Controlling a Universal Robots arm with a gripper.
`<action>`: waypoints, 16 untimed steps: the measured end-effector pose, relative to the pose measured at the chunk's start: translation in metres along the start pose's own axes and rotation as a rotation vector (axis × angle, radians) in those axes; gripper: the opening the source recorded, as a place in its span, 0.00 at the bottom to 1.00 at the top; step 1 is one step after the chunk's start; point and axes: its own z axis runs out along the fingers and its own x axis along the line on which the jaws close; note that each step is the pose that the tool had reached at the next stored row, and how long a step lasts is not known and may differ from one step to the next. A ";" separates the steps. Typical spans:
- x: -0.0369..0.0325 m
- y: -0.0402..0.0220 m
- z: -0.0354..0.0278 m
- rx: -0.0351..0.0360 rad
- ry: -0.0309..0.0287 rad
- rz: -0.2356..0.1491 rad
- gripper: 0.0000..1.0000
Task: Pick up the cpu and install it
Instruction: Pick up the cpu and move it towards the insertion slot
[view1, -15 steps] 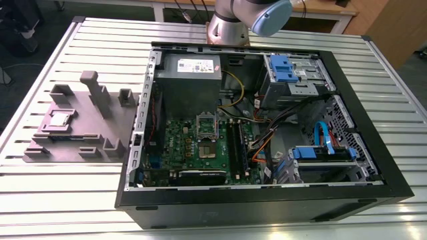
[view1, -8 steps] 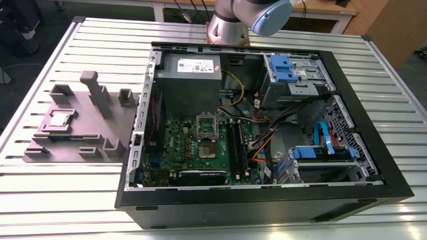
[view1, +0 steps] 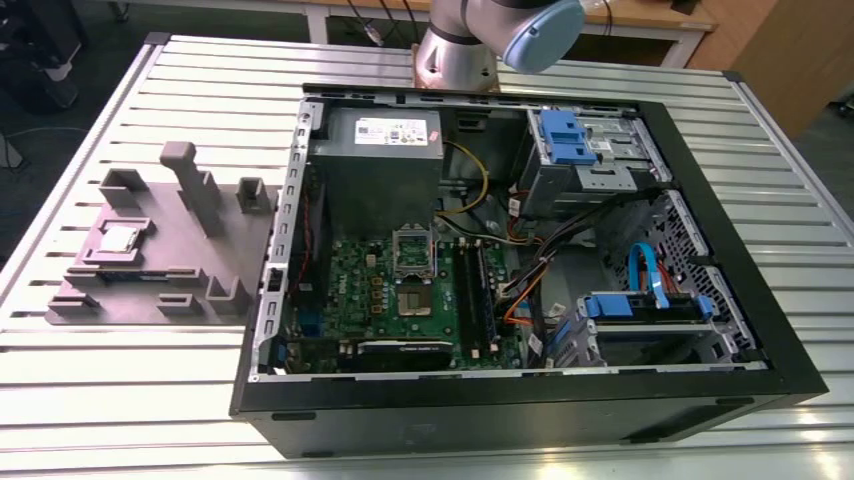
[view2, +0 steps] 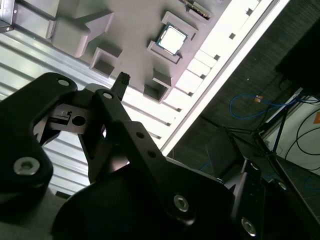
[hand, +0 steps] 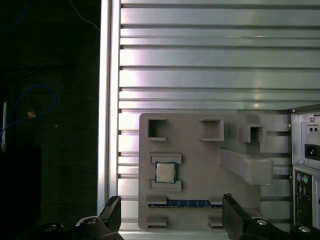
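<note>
The cpu (hand: 165, 172) is a small silvery square chip lying flat in a recess of the grey-purple fixture (hand: 200, 165). It also shows in the second wrist view (view2: 172, 38) and at the exterior view's left (view1: 118, 238). My gripper (hand: 172, 212) hangs well above the fixture, open and holding nothing. Its two dark fingertips (hand: 112, 210) stand wide apart, with the cpu a little off the line between them. The metal-framed socket (view1: 414, 250) sits on the green motherboard inside the open computer case (view1: 747, 300).
The fixture (view1: 160, 260) has several upright blocks, and a blue memory stick (hand: 185, 203) lies in it beside the cpu. The slatted metal table (hand: 200, 60) ends close to the fixture. A grey power-supply box (view1: 378, 160) and cables fill the case. The arm's base (view1: 461, 55) stands behind the case.
</note>
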 end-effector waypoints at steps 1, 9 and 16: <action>0.0000 0.0000 0.0002 0.0000 0.0001 0.000 0.88; 0.0000 -0.0001 0.0021 0.0000 0.0001 0.000 0.88; 0.0000 -0.0002 0.0037 0.0000 0.0001 0.000 0.88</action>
